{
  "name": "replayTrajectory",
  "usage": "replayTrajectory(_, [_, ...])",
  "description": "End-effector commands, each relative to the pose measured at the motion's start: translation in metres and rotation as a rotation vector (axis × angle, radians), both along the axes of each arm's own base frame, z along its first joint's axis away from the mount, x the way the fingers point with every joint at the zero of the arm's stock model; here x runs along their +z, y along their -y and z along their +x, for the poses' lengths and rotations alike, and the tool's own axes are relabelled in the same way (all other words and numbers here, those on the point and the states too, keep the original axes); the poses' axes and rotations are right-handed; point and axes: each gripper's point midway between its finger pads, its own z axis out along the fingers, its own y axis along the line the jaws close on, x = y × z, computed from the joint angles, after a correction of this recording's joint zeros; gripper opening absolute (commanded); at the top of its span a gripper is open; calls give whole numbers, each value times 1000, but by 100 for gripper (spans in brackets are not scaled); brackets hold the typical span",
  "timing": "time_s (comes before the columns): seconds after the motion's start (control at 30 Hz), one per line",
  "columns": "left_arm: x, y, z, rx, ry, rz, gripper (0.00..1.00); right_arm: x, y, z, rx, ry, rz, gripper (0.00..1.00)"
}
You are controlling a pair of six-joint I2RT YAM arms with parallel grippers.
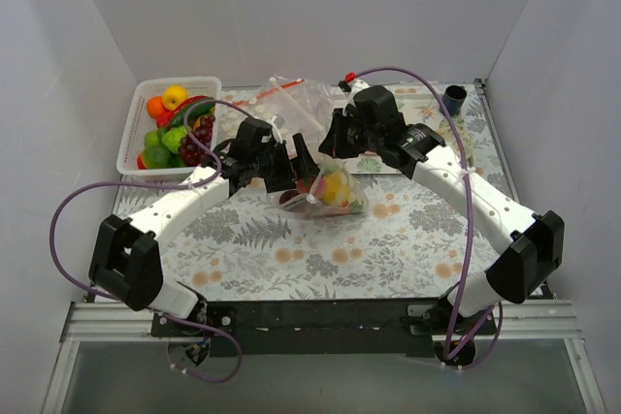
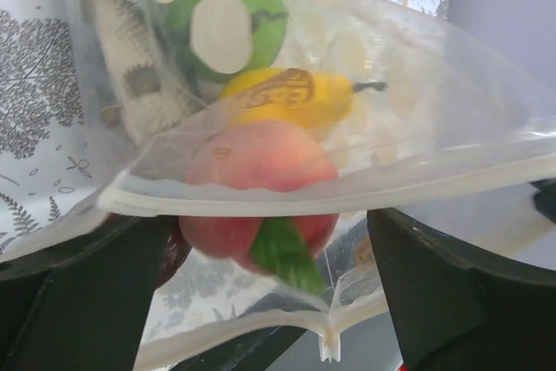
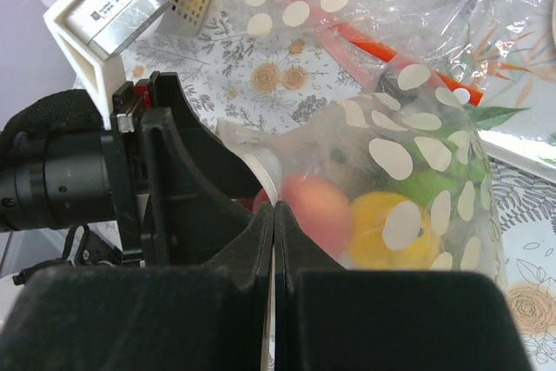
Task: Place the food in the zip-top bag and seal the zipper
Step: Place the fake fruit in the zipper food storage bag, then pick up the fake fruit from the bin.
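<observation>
Plain white walls stand behind and on both sides of the left claw and right claw. Under them is a table covered in fern-and-flower print, evenly lit.

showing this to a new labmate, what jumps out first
The polka-dot zip-top bag at centre holds red, yellow and green toy fruit. The right tool is pinched shut on its edge, while the left tool stands open beside it. A white basket at far left holds more.
</observation>
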Motion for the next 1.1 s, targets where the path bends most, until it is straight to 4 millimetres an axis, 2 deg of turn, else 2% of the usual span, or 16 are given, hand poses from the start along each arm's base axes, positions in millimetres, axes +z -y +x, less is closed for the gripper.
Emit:
replayTrajectory(0.0, [45,16,6,-31,113,-61,98,23,1,1,-2,49,51,1])
replayTrajectory(0.27, [91,1,-3,-8,201,-59,98,21,12,10,-48,78,0,1])
replayTrajectory(0.37, [110,-14,-6,32,239,-49,98,25,10,10,-38,82,13,1])
replayTrajectory(0.4, [124,-20,-6,45,266,-65,97,25,8,10,-32,80,18,1])
replayTrajectory(0.5, [141,-51,8,140,305,-33,96,23,5,8,-16,79,21,1])
replayTrajectory(0.53, [143,-76,23,222,320,-1,96,22,5,8,-13,80,22,1])
replayTrajectory(0.6, [141,-106,37,302,303,25,96,22,4,7,-6,84,34,1])
replayTrajectory(0.63, [142,-132,52,379,307,44,96,20,3,5,4,80,37,1])
replayTrajectory(0.7, [134,-170,70,516,314,159,96,20,0,1,26,74,51,1])
replayTrajectory(0.73, [137,-191,78,590,325,211,96,16,-1,-1,37,65,53,1])
replayTrajectory(0.77, [123,-223,85,723,298,340,95,17,-3,-4,54,62,64,1])
replayTrajectory(0.83, [113,-259,87,853,278,441,96,16,-5,-8,72,59,71,1])
replayTrajectory(0.93, [86,-312,87,1015,216,530,97,12,-6,-11,92,61,76,1])
replayTrajectory(0.97, [75,-318,87,1024,186,530,97,7,-7,-13,103,51,76,1])
replayTrajectory(1.03, [49,-352,87,1098,85,526,96,7,-10,-14,117,52,89,1])
replayTrajectory(1.07, [37,-359,85,1106,51,526,96,4,-12,-17,135,39,94,1])
